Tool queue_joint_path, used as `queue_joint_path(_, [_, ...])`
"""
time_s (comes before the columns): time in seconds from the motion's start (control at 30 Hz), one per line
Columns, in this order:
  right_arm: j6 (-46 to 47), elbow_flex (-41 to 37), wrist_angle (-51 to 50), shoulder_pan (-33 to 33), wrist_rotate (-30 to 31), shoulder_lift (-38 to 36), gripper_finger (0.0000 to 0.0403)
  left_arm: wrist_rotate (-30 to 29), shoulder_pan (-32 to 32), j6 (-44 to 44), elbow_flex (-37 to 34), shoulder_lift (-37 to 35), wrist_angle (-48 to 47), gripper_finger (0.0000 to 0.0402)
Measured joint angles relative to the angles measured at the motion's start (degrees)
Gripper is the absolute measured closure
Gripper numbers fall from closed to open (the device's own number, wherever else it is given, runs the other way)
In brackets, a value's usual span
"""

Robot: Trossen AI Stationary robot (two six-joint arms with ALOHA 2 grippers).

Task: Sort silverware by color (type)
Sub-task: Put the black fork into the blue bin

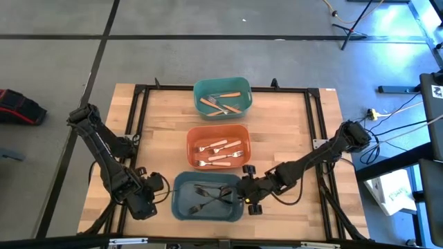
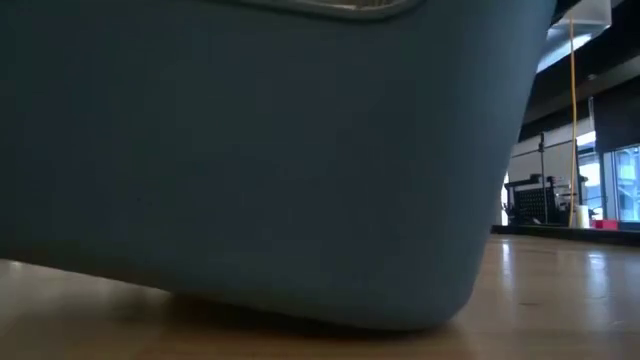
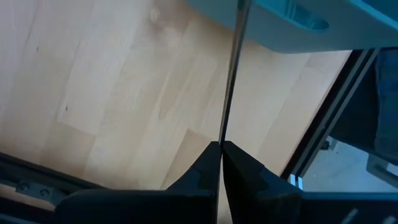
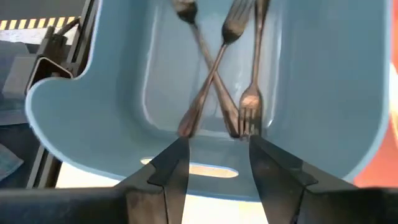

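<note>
The blue-grey bin sits at the table's near edge with a few dark grey metal forks crossed on its floor. My right gripper is open at the bin's right end, its fingers over the rim and touching nothing. My left gripper is shut just left of that bin, on a thin dark strip that looks like a dark grey fork seen edge-on. Cream-handled forks lie in the orange bin. Brown-handled forks lie in the teal bin. My left gripper pinches one end of the thin dark fork between its two fingertips. The fork runs straight on from the fingers, in line with them, above the bare wood. Its far part crosses in front of the blue-grey bin's rim and leaves the picture.
The three bins stand in a row down the table's middle, from far to near. A black metal frame borders the wooden top. Bare wood lies on both sides of the bins. In the low view the blue-grey bin's wall fills almost everything.
</note>
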Motion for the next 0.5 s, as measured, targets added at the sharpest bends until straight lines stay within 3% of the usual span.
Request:
queue_joint_path(0.17, [-0.21, 1.8, -3.06, 0.01, 0.63, -0.04, 0.0243, 0.52, -0.02, -0.66, 0.0, 0.0, -0.04, 0.0392])
queue_joint_path(0.37, [-0.72, 3.49, -4.61, 0.02, 1.07, -0.04, 0.0243, 6.38, -1.41, -2.72, -0.01, 0.0, -0.93, 0.04])
queue_joint_path(0.5, [-1.11, 3.52, -4.73, 0.02, 1.43, -0.04, 0.0243, 4.88, -1.11, -3.2, -0.02, 0.0, -2.29, 0.04])
